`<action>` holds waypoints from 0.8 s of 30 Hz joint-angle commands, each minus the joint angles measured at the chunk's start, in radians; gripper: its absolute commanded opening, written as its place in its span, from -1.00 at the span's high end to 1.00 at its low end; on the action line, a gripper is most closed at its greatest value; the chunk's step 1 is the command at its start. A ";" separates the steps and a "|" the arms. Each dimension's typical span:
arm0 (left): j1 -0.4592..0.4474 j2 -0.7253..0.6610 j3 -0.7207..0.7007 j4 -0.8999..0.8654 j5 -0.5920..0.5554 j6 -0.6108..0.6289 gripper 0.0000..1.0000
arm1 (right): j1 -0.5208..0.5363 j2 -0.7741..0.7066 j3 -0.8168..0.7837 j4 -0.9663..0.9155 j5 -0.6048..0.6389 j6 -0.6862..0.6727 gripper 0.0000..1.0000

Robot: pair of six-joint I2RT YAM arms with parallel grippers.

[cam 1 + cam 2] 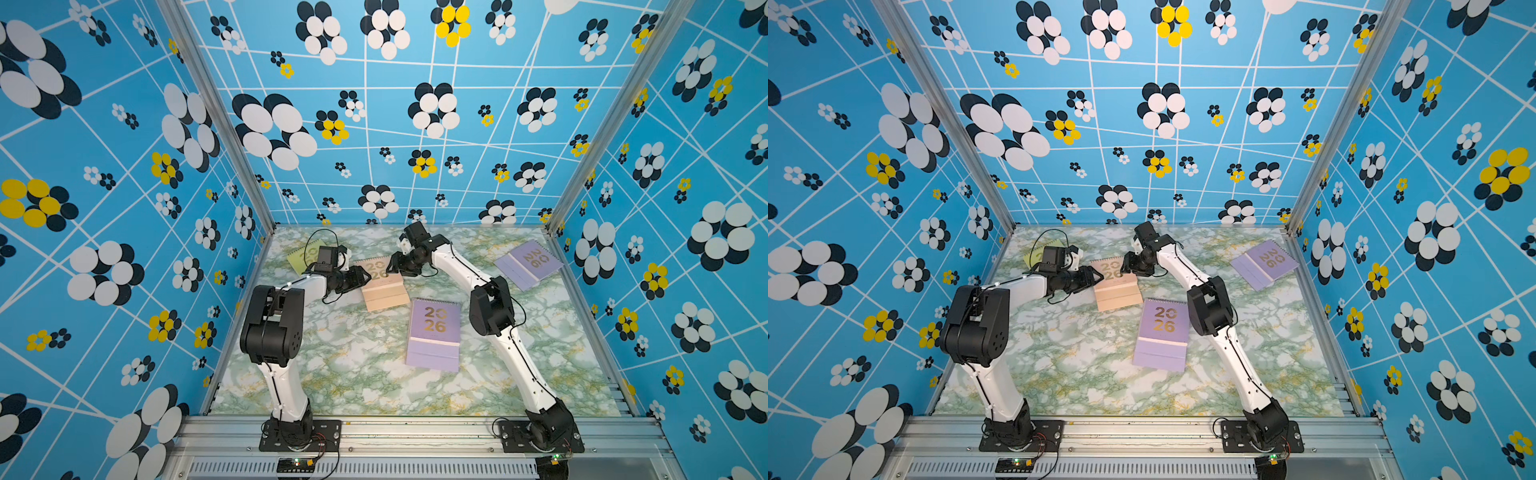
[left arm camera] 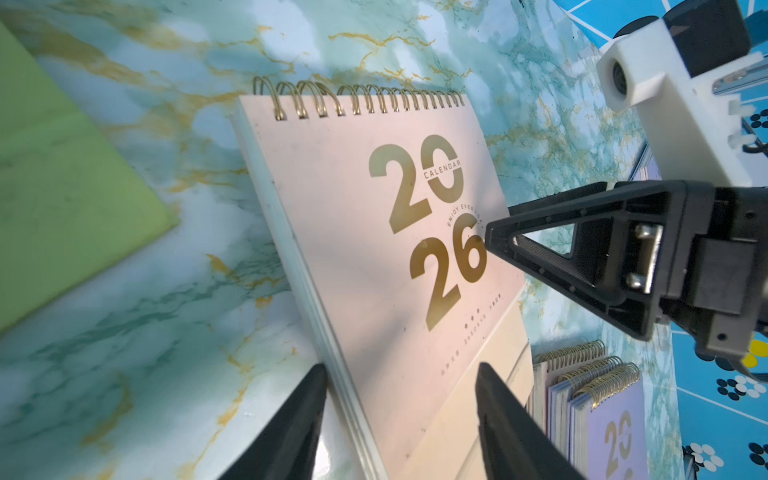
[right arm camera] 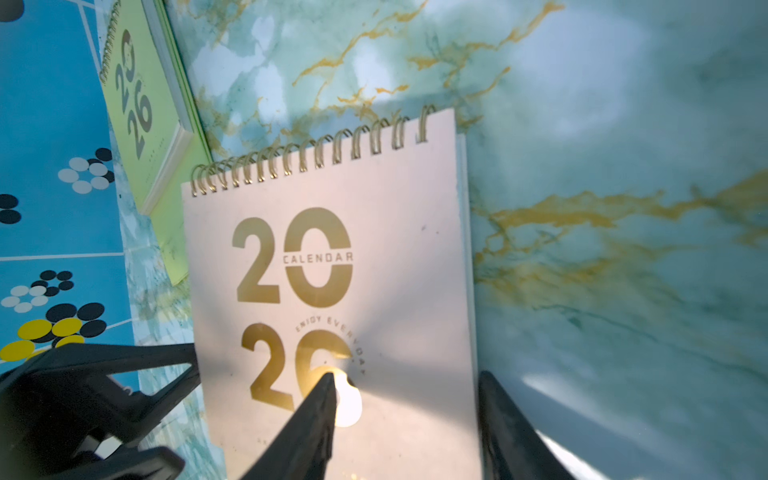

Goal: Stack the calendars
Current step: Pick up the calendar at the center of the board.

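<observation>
A peach calendar (image 1: pixel 380 286) (image 1: pixel 1115 286) lies flat mid-table between my two grippers. My left gripper (image 2: pixel 401 368) (image 1: pixel 362 277) is open and straddles the calendar's one long edge, one finger over the table and one over the cover (image 2: pixel 395 257). My right gripper (image 3: pixel 407 374) (image 1: pixel 392 268) is open astride the opposite edge, one finger above the gold "26" on the cover (image 3: pixel 324 257). A yellow-green calendar (image 1: pixel 300 255) (image 3: pixel 141 108) lies behind the left arm. A lilac calendar (image 1: pixel 434 332) lies in the middle. More lilac calendars (image 1: pixel 528 264) (image 2: pixel 602 411) are piled at the back right.
The marble-patterned tabletop (image 1: pixel 353 374) is walled on three sides by blue flowered panels (image 1: pixel 124 208). An aluminium rail (image 1: pixel 415 432) with both arm bases runs along the front edge. The right arm's elbow (image 1: pixel 492 307) hangs beside the middle lilac calendar.
</observation>
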 commanded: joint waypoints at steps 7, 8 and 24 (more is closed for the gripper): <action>-0.028 -0.030 -0.006 0.088 0.127 -0.010 0.03 | 0.060 0.007 -0.018 0.067 -0.167 0.016 -0.10; -0.028 -0.030 -0.010 0.096 0.127 -0.011 0.02 | 0.061 0.008 -0.016 0.069 -0.173 0.016 -0.10; -0.026 -0.079 -0.069 0.206 0.140 -0.041 -0.29 | 0.071 0.019 -0.018 0.105 -0.255 0.047 -0.05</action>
